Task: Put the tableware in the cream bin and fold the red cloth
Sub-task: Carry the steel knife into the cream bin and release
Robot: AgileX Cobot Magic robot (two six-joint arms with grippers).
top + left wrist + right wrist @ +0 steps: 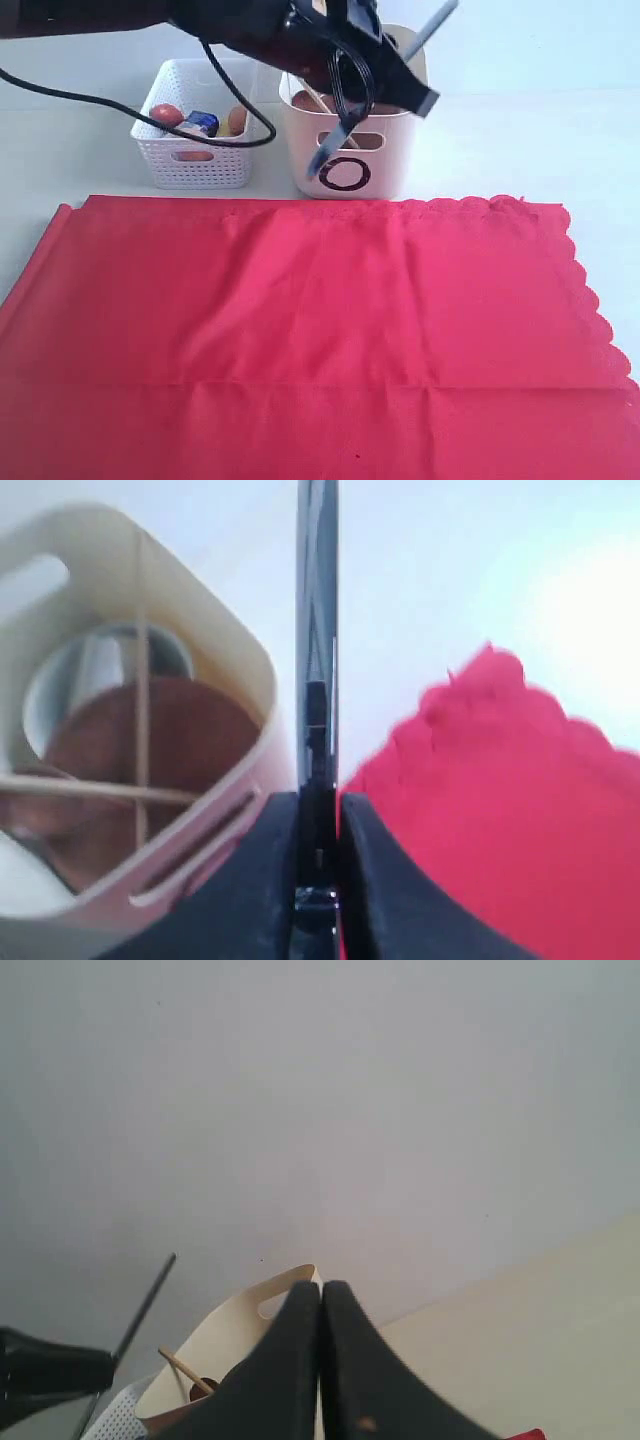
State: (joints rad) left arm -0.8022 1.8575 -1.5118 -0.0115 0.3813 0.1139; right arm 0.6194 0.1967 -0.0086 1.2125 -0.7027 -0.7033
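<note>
My left gripper [375, 70] hangs over the cream bin [350, 135], shut on the slim metal-handled utensil [335, 140], which slants down past the bin's front. In the left wrist view the utensil [317, 660] stands clamped between the fingers of the left gripper [318, 805]. The cream bin [240, 660] holds the brown plate [190, 730], the steel cup [95, 670] and the chopsticks [141, 710]. The red cloth [300, 330] lies spread flat in front of the bins, its scalloped edge [590, 300] on the right. My right gripper [320, 1295] is shut and empty, raised well away from the cream bin [230, 1345].
A white lattice basket [195, 150] with food items stands left of the cream bin. A black cable [100, 100] from the left arm trails over the basket. The right wrist view shows the utensil [145, 1305] and a chopstick [185, 1370].
</note>
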